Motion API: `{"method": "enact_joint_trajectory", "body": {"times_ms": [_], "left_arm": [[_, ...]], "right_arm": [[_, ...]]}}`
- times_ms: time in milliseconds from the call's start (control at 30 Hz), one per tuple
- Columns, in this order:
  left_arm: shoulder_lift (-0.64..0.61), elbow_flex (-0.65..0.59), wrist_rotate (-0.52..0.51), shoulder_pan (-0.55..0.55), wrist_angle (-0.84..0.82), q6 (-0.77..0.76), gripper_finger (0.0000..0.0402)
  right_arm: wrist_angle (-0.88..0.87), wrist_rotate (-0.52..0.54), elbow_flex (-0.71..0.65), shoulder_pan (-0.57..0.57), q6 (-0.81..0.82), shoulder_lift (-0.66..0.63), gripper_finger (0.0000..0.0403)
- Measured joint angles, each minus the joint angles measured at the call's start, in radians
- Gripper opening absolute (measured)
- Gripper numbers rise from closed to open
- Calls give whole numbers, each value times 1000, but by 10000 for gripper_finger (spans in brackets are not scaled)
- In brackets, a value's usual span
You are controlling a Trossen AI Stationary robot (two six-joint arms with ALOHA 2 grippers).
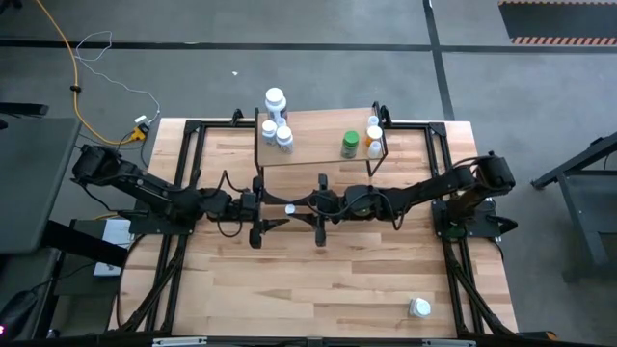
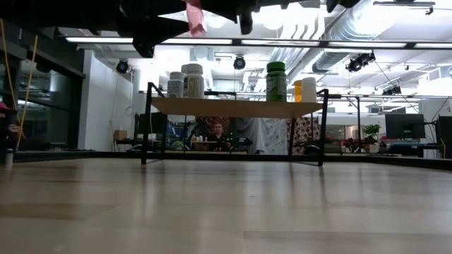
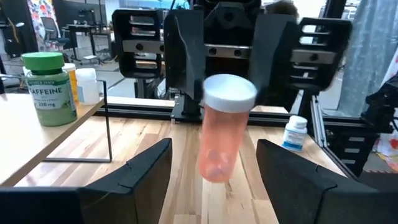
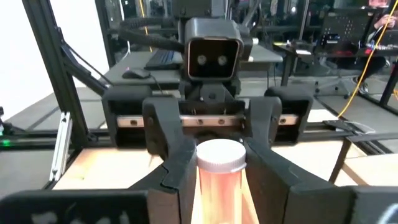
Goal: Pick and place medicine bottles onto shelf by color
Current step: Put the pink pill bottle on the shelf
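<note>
left gripper [image 3: 214, 155]: fingers spread wide, holding nothing, one on each side of the pink bottle [image 3: 221, 130] with a gap both sides.
right gripper [image 4: 221, 168]: clamped on the pink bottle, fingers gripping it up near its white cap.
bottle position: in the air between my two grippers, mid-table, in front of the shelf [image 1: 318, 140]. Not on the shelf yet.
handover status: I judge the right arm alone carries it now.
risk 1, slip: the bottle hangs tilted in the left wrist view. With a high grip near the cap on smooth plastic, it could swing or slide out on a fast move.
risk 2, clip: my left fingers flank the bottle's lower half. If either arm moves sideways before the left backs straight off, a finger could knock the bottle loose.
risk 3, drop: it would fall to the table [image 1: 289, 289] and, being round, probably roll.
risk 4, shelf crowding: the green bottle [image 1: 350, 145] and orange bottle [image 1: 374, 135] stand close together at the right end, the white bottles [image 1: 277, 125] at the left end. A tilted bottle set down near either group could topple a neighbour.
risk 5, sorting: pink matches neither group, so I could put it in the wrong spot.
leftover: one white bottle [image 1: 419, 307] stands near the table's front right corner.
</note>
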Motion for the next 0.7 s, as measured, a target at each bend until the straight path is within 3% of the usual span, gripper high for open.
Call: {"method": "enact_joint_trajectory", "body": {"times_ms": [267,567,700], "left_arm": [[-115,0,6,0,-134,-3,225],[-194,0,6,0,-232,-41,225],[-194,0,6,0,-234,-45,225]], "right_arm": [[-108,65,0,0,-54,-45,108],[-120,335,-1,-16,-73,-48,108],[22,408,-46,-42,-71,-12,108]]}}
